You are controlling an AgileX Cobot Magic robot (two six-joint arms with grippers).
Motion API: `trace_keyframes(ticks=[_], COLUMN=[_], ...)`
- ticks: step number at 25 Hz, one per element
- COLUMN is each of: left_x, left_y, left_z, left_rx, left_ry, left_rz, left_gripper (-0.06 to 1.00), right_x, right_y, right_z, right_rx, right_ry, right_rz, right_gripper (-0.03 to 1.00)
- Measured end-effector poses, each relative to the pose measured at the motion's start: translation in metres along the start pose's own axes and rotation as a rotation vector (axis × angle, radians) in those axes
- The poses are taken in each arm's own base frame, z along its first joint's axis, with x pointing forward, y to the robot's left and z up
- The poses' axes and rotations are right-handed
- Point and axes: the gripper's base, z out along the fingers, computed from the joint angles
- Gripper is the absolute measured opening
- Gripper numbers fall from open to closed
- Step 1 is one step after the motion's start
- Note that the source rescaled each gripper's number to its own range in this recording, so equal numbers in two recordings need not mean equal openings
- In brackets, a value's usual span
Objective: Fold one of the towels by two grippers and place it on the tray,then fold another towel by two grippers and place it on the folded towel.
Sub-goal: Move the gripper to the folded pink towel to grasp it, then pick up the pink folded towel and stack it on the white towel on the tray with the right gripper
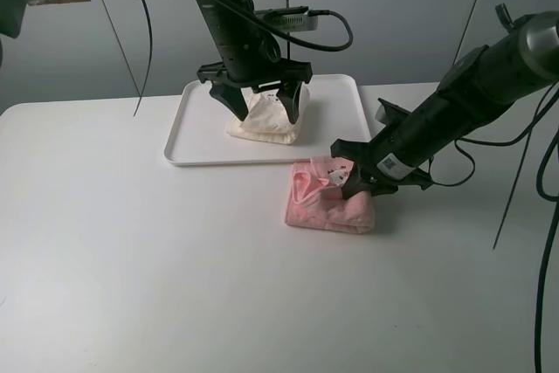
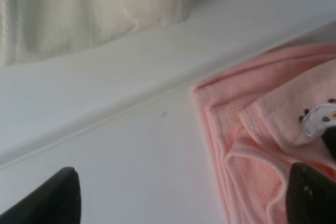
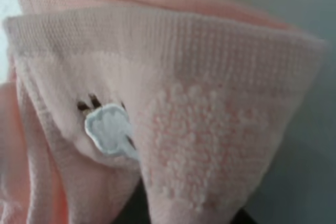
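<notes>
Pink towel sits pinched, seemingly, in the right gripper; at 11 o'clock, the left gripper gapes wide over the cream towel.

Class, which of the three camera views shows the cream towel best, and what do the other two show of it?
The exterior high view: the cream towel shows as a folded bundle on the tray, partly behind the left gripper. The left wrist view catches only one blurred edge. The right wrist view shows none of it, only pink towel.

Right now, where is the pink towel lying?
In the exterior high view, the pink towel lies folded on the table, right of centre, just in front of the tray.
</notes>
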Motion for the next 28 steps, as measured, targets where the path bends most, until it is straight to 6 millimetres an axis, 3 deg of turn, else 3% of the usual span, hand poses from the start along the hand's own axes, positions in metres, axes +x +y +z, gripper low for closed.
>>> trace_keyframes(ticks=[7, 15, 21, 28], left_x=[0.001, 0.003, 0.001, 0.003], left_y=[-0.010, -0.009, 0.020, 0.044], left_z=[-0.009, -0.070, -0.114, -0.143], left_rx=[0.093, 0.104, 0.093, 0.080], left_ry=[-0.006, -0.133, -0.228, -0.293], left_rz=[0.069, 0.198, 0.153, 0.122], left_gripper=[1.00, 1.00, 1.00, 1.00], right_x=[0.003, -0.020, -0.051, -0.080], right_y=[0.007, 0.056, 0.093, 0.136], right_z=[-0.003, -0.034, -0.053, -0.031], right_rx=[-0.059, -0.351, -0.470, -0.528], right_ry=[0.044, 0.070, 0.029, 0.060], right_rz=[-0.056, -0.179, -0.269, -0.334], right_gripper=[0.13, 0.13, 0.13, 0.13])
